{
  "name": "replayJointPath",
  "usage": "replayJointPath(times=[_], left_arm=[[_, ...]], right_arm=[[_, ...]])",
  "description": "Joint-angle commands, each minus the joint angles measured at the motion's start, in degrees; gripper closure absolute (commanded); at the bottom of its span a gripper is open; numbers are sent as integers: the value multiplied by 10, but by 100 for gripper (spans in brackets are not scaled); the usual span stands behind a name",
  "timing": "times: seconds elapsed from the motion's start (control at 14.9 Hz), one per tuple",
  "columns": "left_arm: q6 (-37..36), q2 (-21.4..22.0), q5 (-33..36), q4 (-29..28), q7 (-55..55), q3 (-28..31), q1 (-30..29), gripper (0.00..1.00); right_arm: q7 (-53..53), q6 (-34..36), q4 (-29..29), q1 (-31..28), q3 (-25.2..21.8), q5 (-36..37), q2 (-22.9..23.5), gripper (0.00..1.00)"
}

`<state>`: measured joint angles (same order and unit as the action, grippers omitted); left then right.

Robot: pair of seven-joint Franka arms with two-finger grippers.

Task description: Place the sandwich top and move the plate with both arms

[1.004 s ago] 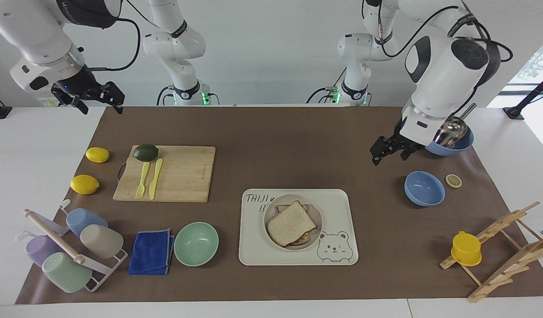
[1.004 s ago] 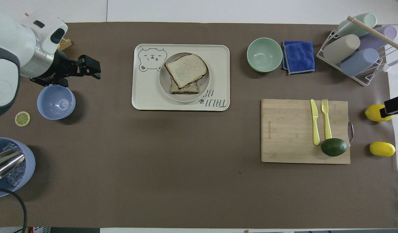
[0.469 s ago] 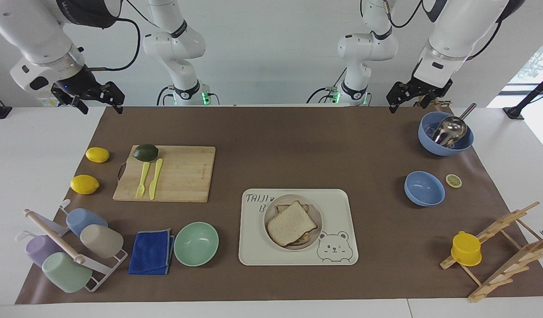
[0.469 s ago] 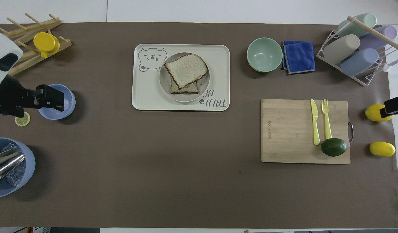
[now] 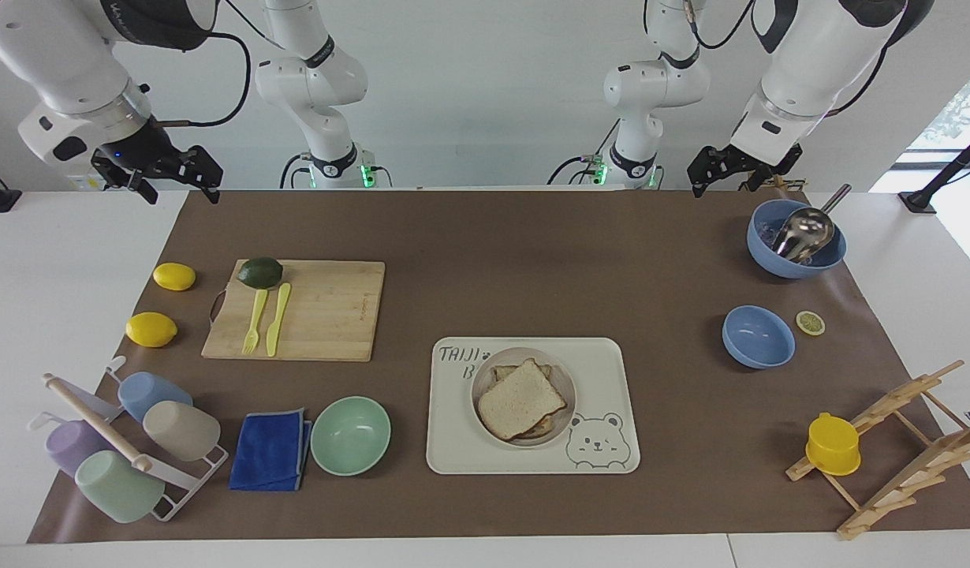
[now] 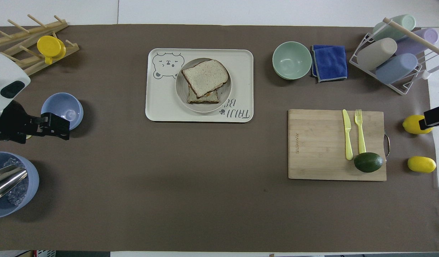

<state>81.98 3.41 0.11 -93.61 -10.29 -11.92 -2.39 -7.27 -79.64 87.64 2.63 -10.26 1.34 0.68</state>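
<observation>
The sandwich top (image 5: 520, 398), a plain light-brown slice, lies skewed on a lower slice on the round beige plate (image 5: 480, 388). The plate sits on the cream bear tray (image 5: 611, 371). In the overhead view the slice (image 6: 204, 75) and the plate (image 6: 181, 93) show the same. My left gripper (image 5: 718, 180) is open and empty, raised over the mat near the big blue bowl; it also shows in the overhead view (image 6: 60, 126). My right gripper (image 5: 181, 185) is open and empty, raised over the mat's side edge at the right arm's end, and waits.
A big blue bowl with a metal scoop (image 5: 796, 237), a small blue bowl (image 5: 757, 337) and a lemon slice (image 5: 810, 323) lie at the left arm's end. A mint bowl (image 5: 350, 435), a blue cloth (image 5: 270, 450) and a cutting board (image 5: 296, 309) lie toward the right arm's end.
My left arm has risen and drawn back from above the blue bowls toward the table's robot-side edge. The sandwich, the plate and the right arm have not moved.
</observation>
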Motion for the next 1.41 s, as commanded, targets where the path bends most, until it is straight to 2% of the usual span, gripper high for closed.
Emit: replayJointPath(times=[0.0,0.2,0.4,0.74,0.94,1.34], left_arm=[[25,7,-10,3,8,10,-8,0],[-1,-32,-7,60,7,18,3,0],[9,-29,-6,39,8,52,35,0],[32,-31,-18,9,12,53,35,0],[23,-31,-39,11,11,56,36,0],[22,-29,-37,13,15,56,30,0]], right_arm=[[-11,4,6,-3,0,-12,-5,0],[-11,4,6,-3,0,-12,-5,0],[-11,4,6,-3,0,-12,-5,0],[-11,4,6,-3,0,-12,-5,0],[-11,4,6,-3,0,-12,-5,0],[-11,4,6,-3,0,-12,-5,0]])
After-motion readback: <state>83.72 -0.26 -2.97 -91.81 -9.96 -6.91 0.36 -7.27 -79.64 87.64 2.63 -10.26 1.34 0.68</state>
